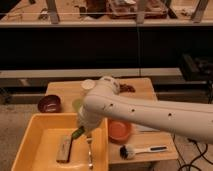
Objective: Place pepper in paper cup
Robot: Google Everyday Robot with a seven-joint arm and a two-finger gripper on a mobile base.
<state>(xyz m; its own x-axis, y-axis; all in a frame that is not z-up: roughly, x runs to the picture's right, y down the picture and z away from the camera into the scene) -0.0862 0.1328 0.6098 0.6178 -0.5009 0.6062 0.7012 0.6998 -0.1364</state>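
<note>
The green pepper [77, 133] pokes out down-left from under my wrist, high above the yellow tray [35, 131]. My gripper [84, 129] sits at the tray's upper right, largely hidden by my white arm, and is shut on the pepper. The white paper cup [88, 85] stands upright on the wooden table behind the arm, well back from the gripper.
A brown block [64, 148] and a fork [90, 153] lie in the tray. On the table are a small green cup [76, 104], a dark red bowl [49, 104], an orange bowl [120, 131], a brush [136, 150] and brown food [127, 88].
</note>
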